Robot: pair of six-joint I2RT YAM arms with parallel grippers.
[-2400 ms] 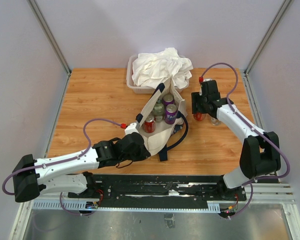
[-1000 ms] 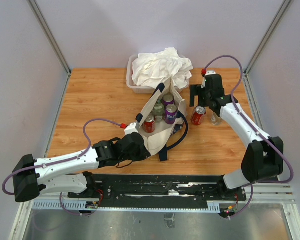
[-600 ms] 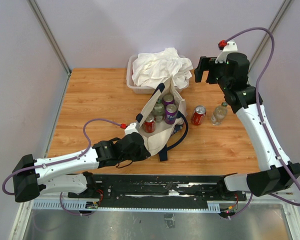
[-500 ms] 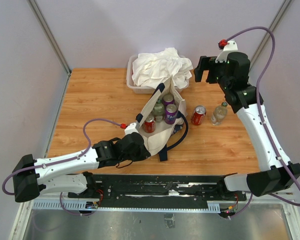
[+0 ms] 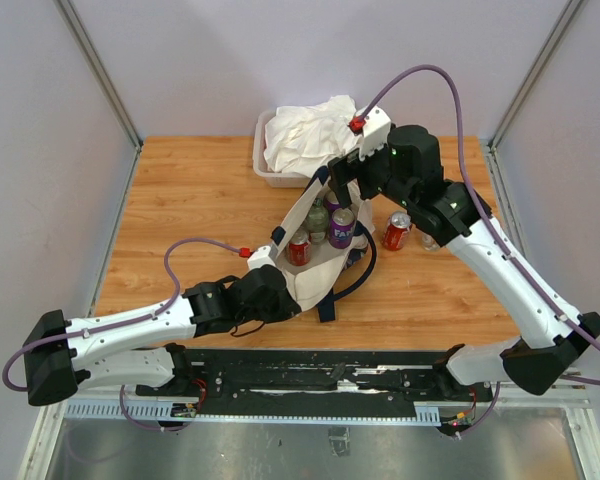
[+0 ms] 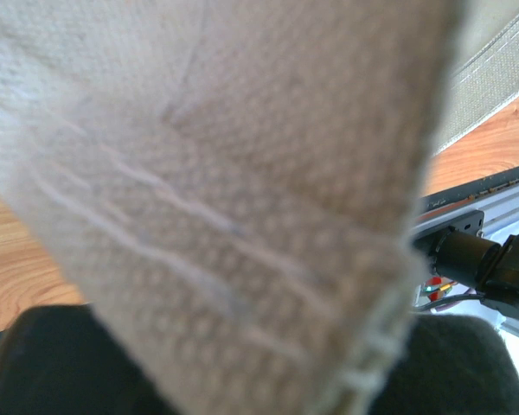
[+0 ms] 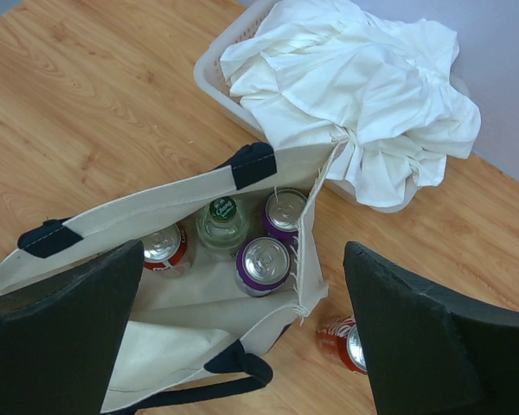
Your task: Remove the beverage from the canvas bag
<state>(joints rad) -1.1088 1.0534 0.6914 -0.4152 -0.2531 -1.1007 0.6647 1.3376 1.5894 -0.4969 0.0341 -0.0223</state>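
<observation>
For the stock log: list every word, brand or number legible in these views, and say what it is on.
Only part of one word can be read for certain.
White lettering on the green bottle cap inside the cream canvas bag: too small to read.
White mark on the side of the nearer purple can: "Fan", the start of "Fanta".
Label of the red can on the wooden table: blurred.

Canvas bag [image 7: 147, 212] was cream, handles [image 7: 247, 156] navy; cans [image 7: 265, 262] purple, red; bottle cap [image 7: 221, 209] green; cloth [image 7: 355, 86] white; table [image 7: 86, 95] wood-grained
</observation>
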